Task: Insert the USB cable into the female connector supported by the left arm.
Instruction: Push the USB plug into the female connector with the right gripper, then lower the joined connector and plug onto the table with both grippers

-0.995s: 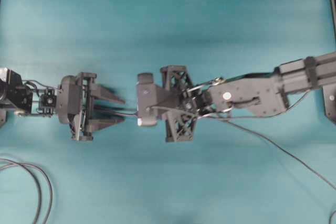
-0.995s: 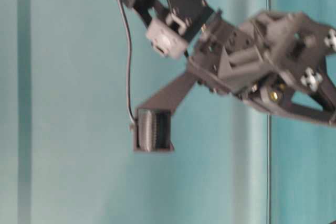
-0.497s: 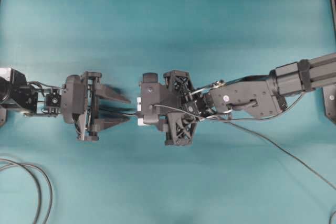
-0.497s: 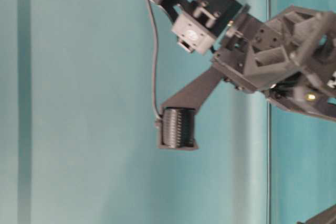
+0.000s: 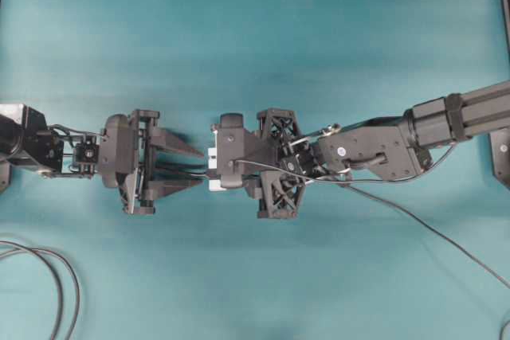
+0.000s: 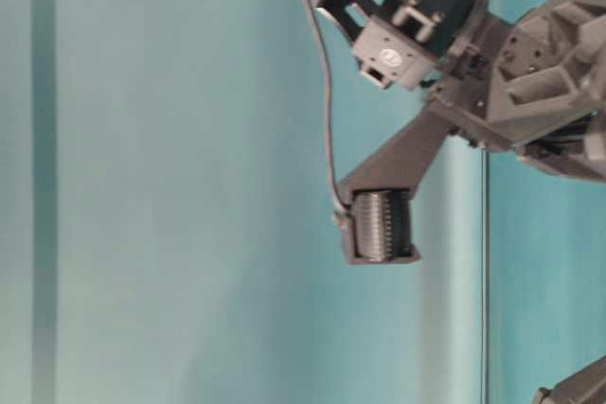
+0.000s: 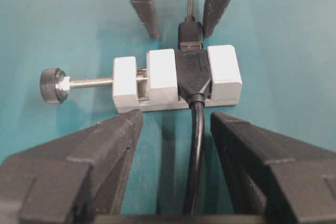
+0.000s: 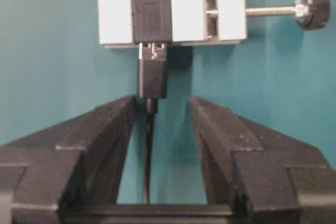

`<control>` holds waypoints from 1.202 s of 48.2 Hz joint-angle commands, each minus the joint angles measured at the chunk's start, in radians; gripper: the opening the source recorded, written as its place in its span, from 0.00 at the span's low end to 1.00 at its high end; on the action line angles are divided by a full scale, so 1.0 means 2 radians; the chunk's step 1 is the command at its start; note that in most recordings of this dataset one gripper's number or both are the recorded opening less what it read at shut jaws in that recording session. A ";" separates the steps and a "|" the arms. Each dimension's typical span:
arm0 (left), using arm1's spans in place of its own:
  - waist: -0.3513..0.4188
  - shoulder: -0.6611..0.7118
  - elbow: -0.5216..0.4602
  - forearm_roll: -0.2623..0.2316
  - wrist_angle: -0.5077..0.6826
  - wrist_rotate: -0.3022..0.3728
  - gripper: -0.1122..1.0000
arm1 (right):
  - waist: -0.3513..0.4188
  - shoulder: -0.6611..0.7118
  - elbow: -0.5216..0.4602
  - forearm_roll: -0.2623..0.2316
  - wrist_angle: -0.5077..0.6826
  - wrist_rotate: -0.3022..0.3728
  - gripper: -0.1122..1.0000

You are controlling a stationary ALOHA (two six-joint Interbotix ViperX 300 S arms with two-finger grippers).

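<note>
The female connector [image 7: 176, 80] is a white block with a screw knob [image 7: 52, 85] and a black socket [image 7: 194, 72], lying on the teal table. The USB cable's plug [image 8: 152, 77] sits in the socket, a sliver of silvery tip [image 8: 152, 51] still showing. My right gripper [image 8: 163, 103] is open; the USB cable [image 8: 148, 150] runs between its fingers, close to the left one. My left gripper [image 7: 176, 121] is open too, fingertips just short of the block, astride the block's own cable [image 7: 195, 145]. From overhead, the block [image 5: 213, 171] peeks between both grippers.
A looped pair of dark cables [image 5: 48, 276] lies at the near left. The USB cable [image 5: 414, 216] trails off to the right edge. In the table-level view a ridged wrist camera [image 6: 379, 226] hangs at the end of the thin cable [image 6: 327, 92].
My right gripper went from shut to open, letting go of the plug, and drew back a little to the right. The left gripper edged slightly right and stayed open.
</note>
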 commanded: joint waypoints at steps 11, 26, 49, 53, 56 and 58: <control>0.001 -0.005 -0.012 0.001 -0.002 0.000 0.68 | 0.002 -0.006 -0.009 -0.003 -0.005 -0.009 0.34; 0.003 0.001 -0.021 0.001 -0.002 0.002 0.68 | 0.004 -0.006 -0.026 -0.006 -0.005 -0.066 0.17; 0.004 0.008 -0.046 0.002 0.015 0.005 0.68 | 0.003 -0.006 -0.049 -0.006 -0.005 -0.081 0.17; 0.004 0.008 -0.051 0.004 0.033 0.005 0.68 | 0.003 -0.006 -0.051 -0.006 -0.005 -0.080 0.17; 0.003 0.008 -0.054 0.004 0.042 0.005 0.68 | 0.004 -0.006 -0.054 -0.006 -0.005 -0.080 0.17; 0.003 0.008 -0.058 0.004 0.048 0.005 0.68 | 0.003 -0.006 -0.055 -0.005 -0.005 -0.081 0.17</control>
